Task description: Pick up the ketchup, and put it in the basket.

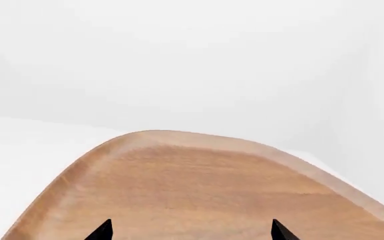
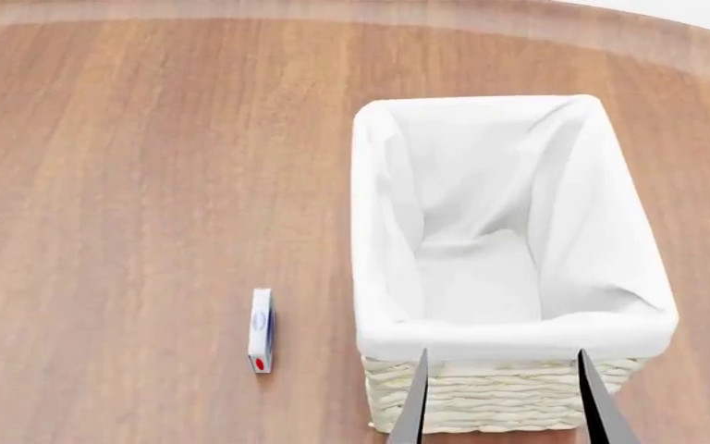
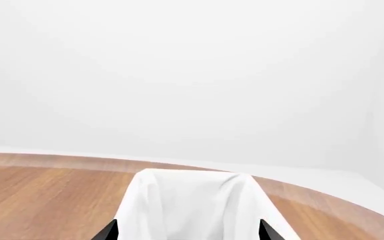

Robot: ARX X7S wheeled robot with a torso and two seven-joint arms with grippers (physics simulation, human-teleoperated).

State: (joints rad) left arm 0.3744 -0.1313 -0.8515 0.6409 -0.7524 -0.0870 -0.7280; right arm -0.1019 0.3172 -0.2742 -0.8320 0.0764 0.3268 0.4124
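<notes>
I see the basket (image 2: pixel 636 305) standing on the wooden worktop (image 2: pixel 145 166), with its white cloth liner (image 2: pixel 479 277) folded over the rim. Inside the basket I see only the liner. I cannot make out the ketchup for certain in any view, so I cannot tell where it is. A small white and blue packet with a red end lies on the worktop just beside the basket, apart from it. The right tool (image 2: pixel 503 400) hangs at the near end of the basket, its two dark fingers (image 2: pixel 412 407) spread wide with nothing between them. The left tool (image 1: pixel 190 231) is over the worktop near its rounded edge, fingers also spread and empty.
</notes>
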